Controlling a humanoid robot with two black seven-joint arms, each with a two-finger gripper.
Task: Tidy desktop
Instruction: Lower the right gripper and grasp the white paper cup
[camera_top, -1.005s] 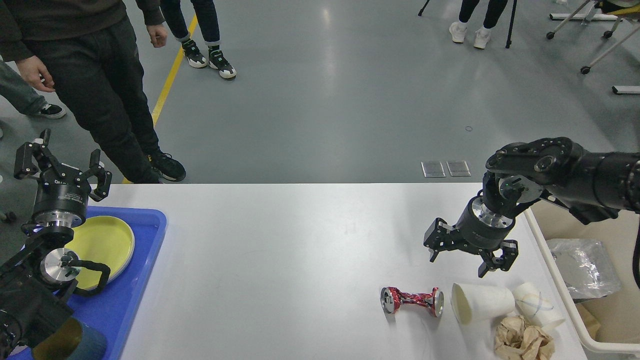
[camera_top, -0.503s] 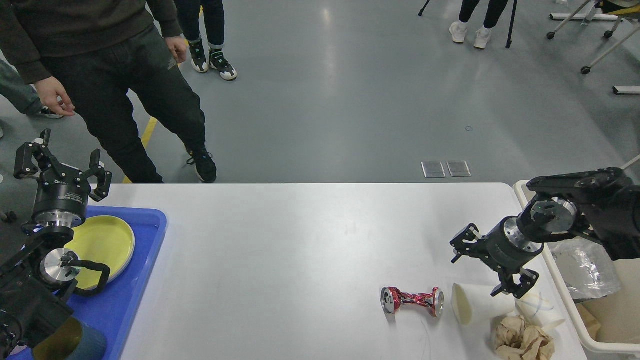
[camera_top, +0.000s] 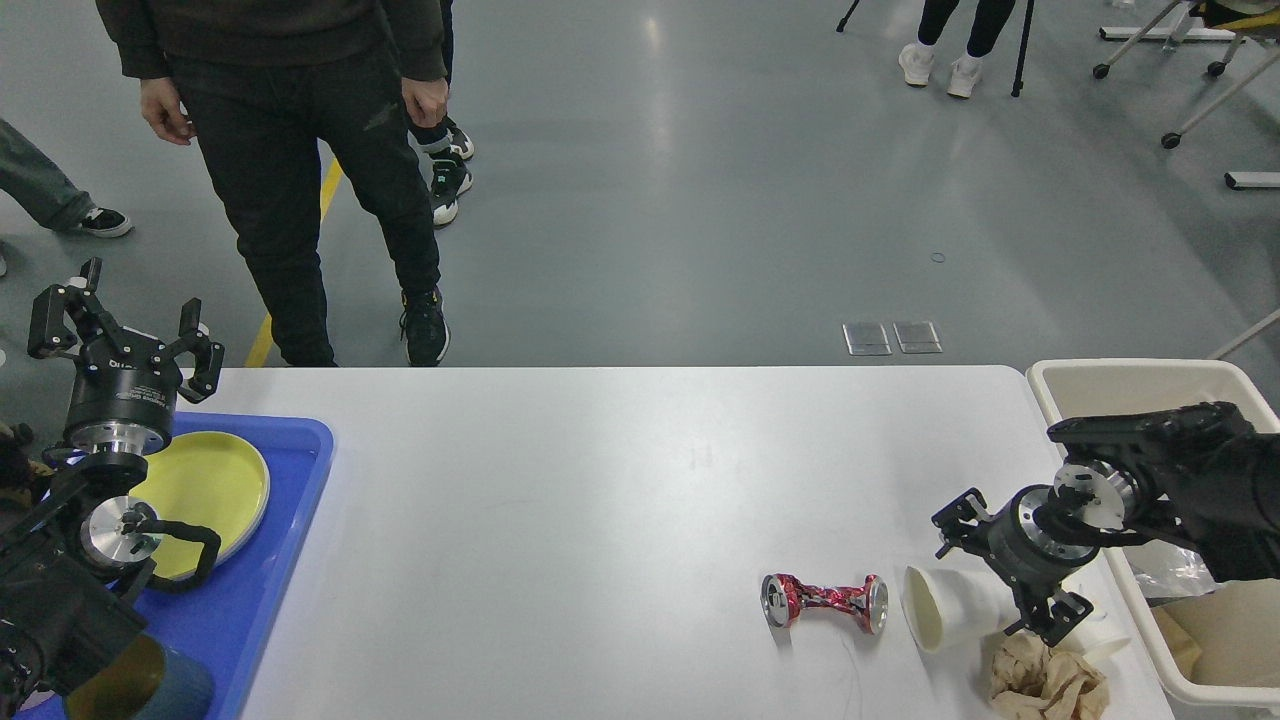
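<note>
The white desktop (camera_top: 600, 520) carries litter at its near right: a crushed red can (camera_top: 823, 598), a white paper cup (camera_top: 940, 612) lying on its side, a second white cup (camera_top: 1100, 630) mostly hidden behind my arm, and crumpled brown paper (camera_top: 1045, 682). My right gripper (camera_top: 1003, 572) is open, low over the base end of the lying cup, one finger on each side of it. My left gripper (camera_top: 122, 325) stands open and empty, pointing level toward the far side above the far left corner of the tray.
A blue tray (camera_top: 290, 500) at the left holds a yellow plate (camera_top: 215, 480). A beige bin (camera_top: 1130, 380) stands off the table's right edge with plastic and paper inside. People stand on the floor beyond the far left edge.
My right gripper has dropped and swung toward the near right, from above the table down onto the lying cup. The person behind the table stepped to the right. The left arm is still.
</note>
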